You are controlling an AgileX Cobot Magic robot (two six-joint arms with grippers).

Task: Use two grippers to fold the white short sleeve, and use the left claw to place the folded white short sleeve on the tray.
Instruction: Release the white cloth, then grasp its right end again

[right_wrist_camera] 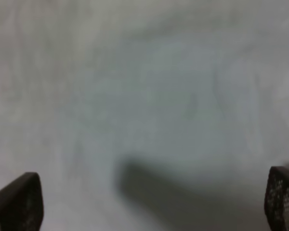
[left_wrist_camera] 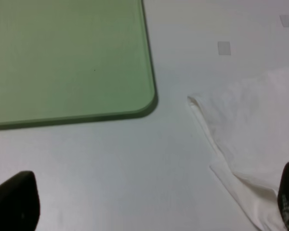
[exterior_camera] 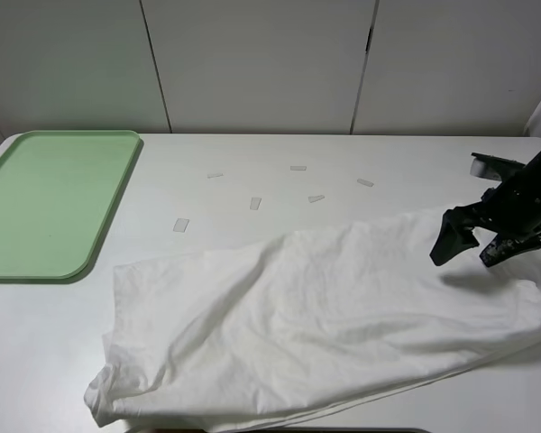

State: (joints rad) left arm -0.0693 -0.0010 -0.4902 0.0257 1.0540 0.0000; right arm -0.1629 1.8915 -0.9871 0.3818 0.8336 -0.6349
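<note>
white short sleeve (exterior_camera: 316, 325) lies rumpled on desk (exterior_camera: 36, 343), near centre-right, looks folded once at most, judged early stage; tray (exterior_camera: 45, 203) far left, shirt well apart from it; right gripper (exterior_camera: 467, 257) open, above shirt's right end, holding nothing; left gripper (left_wrist_camera: 151, 202) open, empty, by shirt's left edge; further folds, tray placement left

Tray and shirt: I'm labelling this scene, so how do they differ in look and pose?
The tray is pale green, the shirt white. The tray lies flat and smooth; the shirt is rumpled and creased. Both rest on the white table, not touching.
</note>
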